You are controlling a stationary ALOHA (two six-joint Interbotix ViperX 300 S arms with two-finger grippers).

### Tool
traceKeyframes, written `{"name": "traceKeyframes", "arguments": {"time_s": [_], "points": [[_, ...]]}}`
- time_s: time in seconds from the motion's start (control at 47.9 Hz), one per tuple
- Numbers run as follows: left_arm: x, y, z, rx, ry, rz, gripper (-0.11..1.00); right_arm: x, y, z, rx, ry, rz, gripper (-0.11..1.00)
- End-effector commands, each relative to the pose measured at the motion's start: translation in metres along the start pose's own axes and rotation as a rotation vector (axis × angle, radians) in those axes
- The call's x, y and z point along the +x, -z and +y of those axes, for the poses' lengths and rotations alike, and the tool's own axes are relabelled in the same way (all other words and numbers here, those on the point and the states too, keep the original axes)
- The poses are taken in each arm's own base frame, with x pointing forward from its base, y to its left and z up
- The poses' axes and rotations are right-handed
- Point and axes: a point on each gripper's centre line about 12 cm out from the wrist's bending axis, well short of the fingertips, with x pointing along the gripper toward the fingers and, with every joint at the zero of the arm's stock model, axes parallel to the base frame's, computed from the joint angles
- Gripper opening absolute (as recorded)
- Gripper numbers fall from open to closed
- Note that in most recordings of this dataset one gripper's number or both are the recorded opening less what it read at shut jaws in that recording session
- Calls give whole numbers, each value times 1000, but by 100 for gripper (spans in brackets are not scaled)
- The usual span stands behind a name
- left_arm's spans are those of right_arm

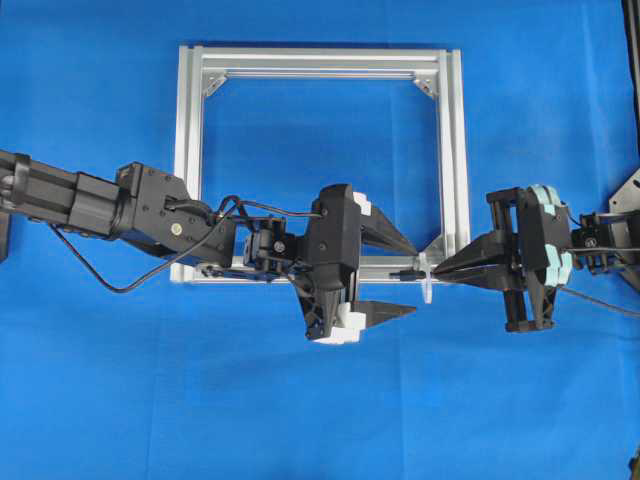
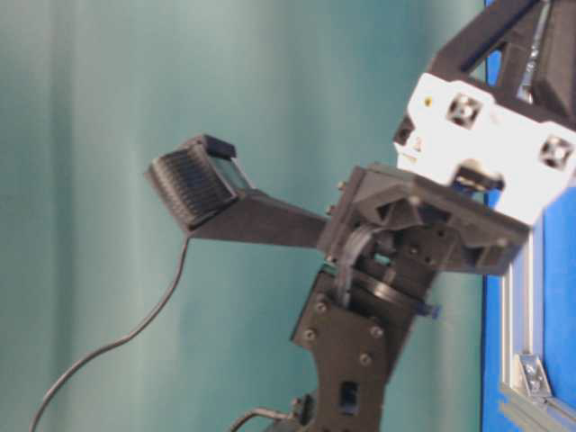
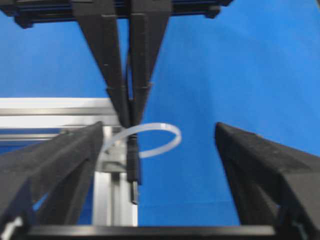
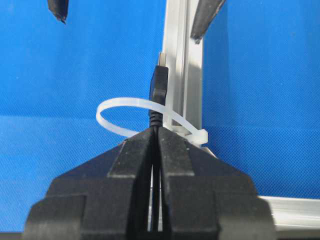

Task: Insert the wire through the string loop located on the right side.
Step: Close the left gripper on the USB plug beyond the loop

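From overhead, a square aluminium frame (image 1: 320, 165) lies flat on the blue bench (image 1: 100, 400). The left claw (image 1: 408, 280) reaches in from the left with its two fingers spread wide, one over the frame's lower right corner, the other below the lower rail. The right claw (image 1: 440, 270) comes from the right with its fingers pressed together, the tips just beside the same corner. The string loop (image 1: 427, 282) shows as a small white shape at that corner, between the two claws, and the wire's (image 1: 405, 271) dark plug lies along the lower rail just left of it.

In the table-level view, the picture is turned sideways. It shows a black arm close up, its ribbed wrist camera (image 2: 191, 184) standing free against the teal backdrop, and a strip of the frame at the right edge. Neither loop nor plug can be made out here.

From the left wrist camera, that claw's fingers stand far apart at the sides with nothing between them. Ahead, the right claw's fingers pinch the wire, whose plug hangs toward the camera through the white loop, beside the frame's rail.

From the right wrist camera, the closed fingers grip the wire just behind the plug. The plug has passed through the loop and points away, its metal end over the rail. The left claw's two tips sit well apart at the top.
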Motion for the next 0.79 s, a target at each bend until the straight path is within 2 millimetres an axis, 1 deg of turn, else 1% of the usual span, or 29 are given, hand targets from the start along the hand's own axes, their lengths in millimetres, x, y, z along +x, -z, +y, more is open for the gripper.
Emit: {"name": "traceKeyframes", "arguments": {"time_s": [0.0,0.188,0.251,0.772], "points": [[3,-5,-1,4,2,-17,85,2,-9,2,8,-4,-28,-4],[12,20,3,3,-6,36,86,2,-9,2,8,-4,-28,-4],[14,25,3,4,-6,46,86,2,-9,2,8,-4,-28,-4],[15,23,4,3,-7,38,86,2,-9,2,7,-5,-28,-4]]}}
